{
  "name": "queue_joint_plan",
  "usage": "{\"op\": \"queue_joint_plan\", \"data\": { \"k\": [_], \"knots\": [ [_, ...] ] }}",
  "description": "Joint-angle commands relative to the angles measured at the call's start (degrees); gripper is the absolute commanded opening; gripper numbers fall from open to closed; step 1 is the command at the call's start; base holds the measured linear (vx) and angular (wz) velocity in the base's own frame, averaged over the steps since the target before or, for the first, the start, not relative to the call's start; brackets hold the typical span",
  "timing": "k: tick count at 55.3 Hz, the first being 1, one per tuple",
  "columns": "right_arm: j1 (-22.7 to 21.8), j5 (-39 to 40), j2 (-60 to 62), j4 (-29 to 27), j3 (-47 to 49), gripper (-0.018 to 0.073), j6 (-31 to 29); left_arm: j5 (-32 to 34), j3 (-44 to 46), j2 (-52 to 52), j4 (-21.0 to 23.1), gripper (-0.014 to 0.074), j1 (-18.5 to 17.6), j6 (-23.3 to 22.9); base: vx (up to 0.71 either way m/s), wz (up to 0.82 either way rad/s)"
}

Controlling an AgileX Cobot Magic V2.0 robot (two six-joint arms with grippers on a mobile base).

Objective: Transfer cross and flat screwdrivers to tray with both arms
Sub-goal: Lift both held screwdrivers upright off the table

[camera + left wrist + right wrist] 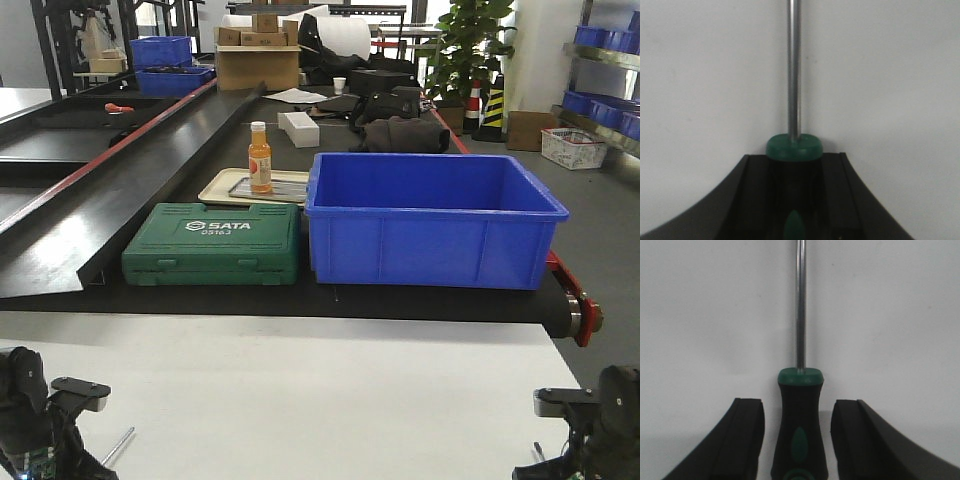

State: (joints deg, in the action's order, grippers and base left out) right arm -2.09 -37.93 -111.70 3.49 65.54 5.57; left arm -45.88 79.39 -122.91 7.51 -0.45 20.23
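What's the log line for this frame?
left end effector: shut on left screwdriver | right end effector: open, straddling right screwdriver | tray: behind green case

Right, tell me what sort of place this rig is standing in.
Probably a factory-style workshop or warehouse test floor. A long black conveyor belt runs away from the camera, a large blue plastic crate and green SATA tool case sit on it, and brown cardboard boxes are stacked behind.
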Motion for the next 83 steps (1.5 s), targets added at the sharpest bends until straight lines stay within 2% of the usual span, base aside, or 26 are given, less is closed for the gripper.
{"op": "queue_joint_plan", "data": {
  "k": [1, 30, 48, 60, 62, 69, 76, 83],
  "knots": [
    [-0.3, 2.5, 1.4, 0.9, 1.6, 0.041, 0.1, -0.2, 0.4, 1.7, 2.0, 0.0, -0.2, -0.4, 0.0, 0.0],
    [-0.3, 3.0, -2.7, 1.7, 1.6, 0.0382, 0.1, -0.3, 0.4, 1.7, 2.0, 0.0, -0.2, -0.4, 0.0, 0.0],
    [-0.2, -2.1, -2.7, 1.7, 1.6, 0.0206, -0.2, -0.3, 0.4, 1.7, 2.1, 0.0, -0.2, -0.4, 0.0, 0.0],
    [-0.2, -3.2, -2.0, 1.3, 2.7, 0.0013, -2.0, -0.2, 0.4, 2.4, 4.8, 0.0, -0.2, -0.4, 0.0, 0.0],
    [-0.2, -3.3, -1.4, 0.7, 3.2, -0.0016, -3.1, 0.0, 0.4, 2.9, 5.2, 0.0, -0.2, -0.3, 0.0, 0.0],
    [-0.2, -2.6, 2.2, -3.5, 5.7, -0.0013, -7.8, 2.5, 0.4, 6.4, 8.5, 0.0, -0.3, 0.2, 0.0, 0.0],
    [0.1, -2.5, 7.2, -11.5, 7.5, -0.0012, -12.5, 5.6, 0.4, 12.4, 11.8, 0.0, -1.0, 1.8, 0.0, 0.0],
    [2.1, -1.2, 13.0, -16.1, 7.7, -0.001, -16.6, 7.3, 0.4, 19.5, 14.0, 0.0, -2.5, 2.7, 0.0, 0.0]
  ]
}}
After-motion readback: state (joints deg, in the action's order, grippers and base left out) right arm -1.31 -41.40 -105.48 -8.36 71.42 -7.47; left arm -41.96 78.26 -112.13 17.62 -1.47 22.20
